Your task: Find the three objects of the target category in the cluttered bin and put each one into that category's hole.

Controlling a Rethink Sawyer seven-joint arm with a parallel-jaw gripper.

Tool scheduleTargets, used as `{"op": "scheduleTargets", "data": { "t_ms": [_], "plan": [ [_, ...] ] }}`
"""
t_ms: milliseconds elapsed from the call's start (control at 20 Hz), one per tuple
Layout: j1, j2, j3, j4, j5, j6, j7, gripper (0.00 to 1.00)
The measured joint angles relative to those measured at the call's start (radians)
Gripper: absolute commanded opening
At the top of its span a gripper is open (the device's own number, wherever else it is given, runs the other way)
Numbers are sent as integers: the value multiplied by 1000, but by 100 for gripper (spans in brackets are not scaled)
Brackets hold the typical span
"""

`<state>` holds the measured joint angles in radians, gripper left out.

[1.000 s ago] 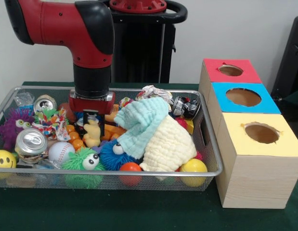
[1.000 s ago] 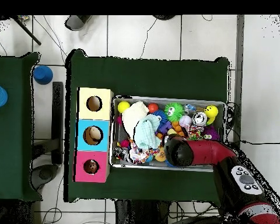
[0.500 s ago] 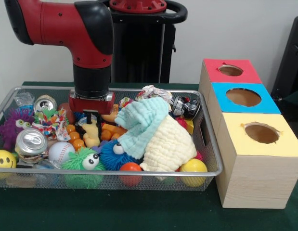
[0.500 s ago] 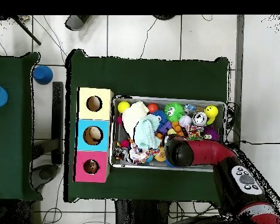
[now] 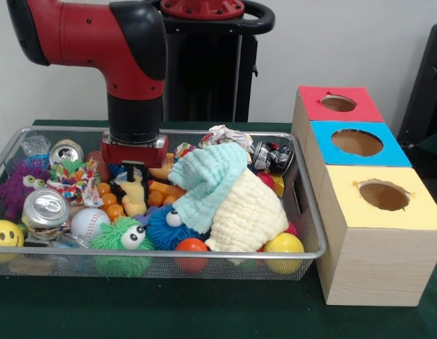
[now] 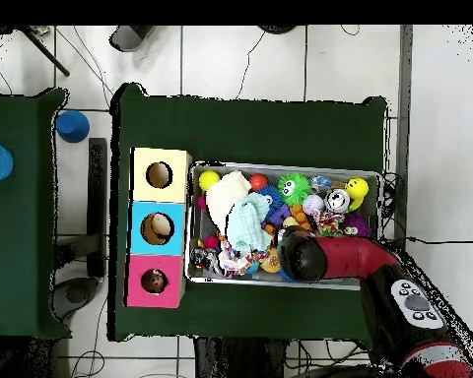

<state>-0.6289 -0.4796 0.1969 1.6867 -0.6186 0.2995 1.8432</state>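
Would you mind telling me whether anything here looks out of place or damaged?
Nothing has spilled outside the wire bin. The silver can at its front corner looks crushed, and two cloths lie draped over the toys, hiding whatever is beneath.

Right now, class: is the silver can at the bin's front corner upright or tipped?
Upright. The silver can stands on end, its round end facing up.

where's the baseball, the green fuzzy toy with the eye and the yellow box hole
baseball point(image 5: 89, 223), front view, on its white front face.
green fuzzy toy point(image 5: 114, 236), front view, on its fur left of the eye.
yellow box hole point(image 5: 384, 195), front view, in the hole's middle.
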Motion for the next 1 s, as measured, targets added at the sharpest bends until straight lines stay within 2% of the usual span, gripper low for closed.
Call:
{"op": "scheduleTargets", "data": {
  "t_ms": [450, 1000],
  "plan": [
    [0, -40, 12, 3, 8, 0, 0, 0],
    [2, -113, 45, 26, 55, 5, 0, 0]
  ]
}}
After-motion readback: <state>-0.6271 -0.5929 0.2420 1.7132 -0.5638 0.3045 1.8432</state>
